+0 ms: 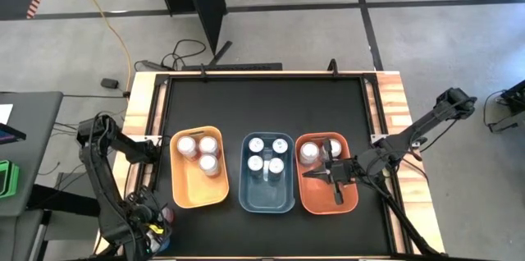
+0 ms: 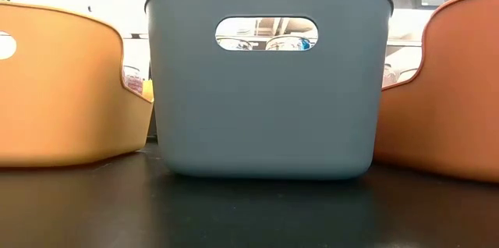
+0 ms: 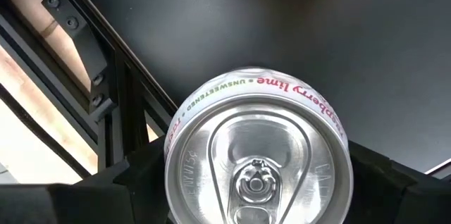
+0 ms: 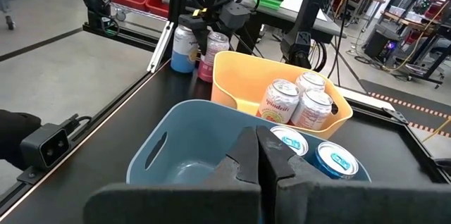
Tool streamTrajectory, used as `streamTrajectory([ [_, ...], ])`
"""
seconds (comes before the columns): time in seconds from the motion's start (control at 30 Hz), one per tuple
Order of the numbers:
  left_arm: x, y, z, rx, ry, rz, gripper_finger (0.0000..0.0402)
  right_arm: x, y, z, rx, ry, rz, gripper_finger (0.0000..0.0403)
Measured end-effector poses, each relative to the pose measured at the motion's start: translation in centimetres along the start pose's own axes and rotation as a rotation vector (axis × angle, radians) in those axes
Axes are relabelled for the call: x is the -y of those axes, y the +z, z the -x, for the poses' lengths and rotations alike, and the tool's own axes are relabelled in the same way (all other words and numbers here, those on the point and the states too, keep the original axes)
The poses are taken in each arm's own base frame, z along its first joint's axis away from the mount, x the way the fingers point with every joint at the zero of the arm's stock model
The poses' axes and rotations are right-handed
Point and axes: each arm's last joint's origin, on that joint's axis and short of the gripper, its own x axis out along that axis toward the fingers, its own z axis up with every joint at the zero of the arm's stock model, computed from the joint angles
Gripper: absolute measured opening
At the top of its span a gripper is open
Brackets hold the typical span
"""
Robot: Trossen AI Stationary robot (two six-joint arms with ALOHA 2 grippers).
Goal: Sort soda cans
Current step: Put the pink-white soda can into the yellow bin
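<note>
Item, soda cans: I count three in the orange bin (image 1: 190, 191), four in the blue bin (image 1: 250, 197), two in the red-orange bin (image 1: 316, 201).

Item, left gripper (image 1: 158, 222): at the table's near left corner, fingers spread either side of a raspberry-lime can (image 3: 257, 157); they grip it.

Item, right gripper (image 1: 310, 174): over the red-orange bin, fingers pressed together, empty.

Soda cans (image 1: 199, 150) upright — 3 orange-bin, 4 blue, 2 red-orange.
</note>
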Motion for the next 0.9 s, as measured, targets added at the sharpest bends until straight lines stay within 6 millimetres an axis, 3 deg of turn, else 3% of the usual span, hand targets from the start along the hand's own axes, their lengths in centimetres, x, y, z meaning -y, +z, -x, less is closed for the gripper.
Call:
streamTrajectory([
  [0.17,-0.1,0.3,0.9,0.006,-0.041,-0.002,0.0295,0.0,0.0,0.0,0.0,0.0,0.0,0.0004],
  [0.53,-2.2,2.3,6.8,-0.062,-0.164,0.012,0.0295,0.0,0.0,0.0,0.0,0.0,0.0,0.0004],
  [0.7,-3.3,4.1,10.7,-0.033,-0.355,0.028,0.0295,0.0,0.0,0.0,0.0,0.0,-0.002,0.0004],
  [0.9,-4.6,7.3,13.7,0.062,-0.42,0.019,0.0295,0.0,0.0,0.0,0.0,0.0,-0.002,0.0004],
])
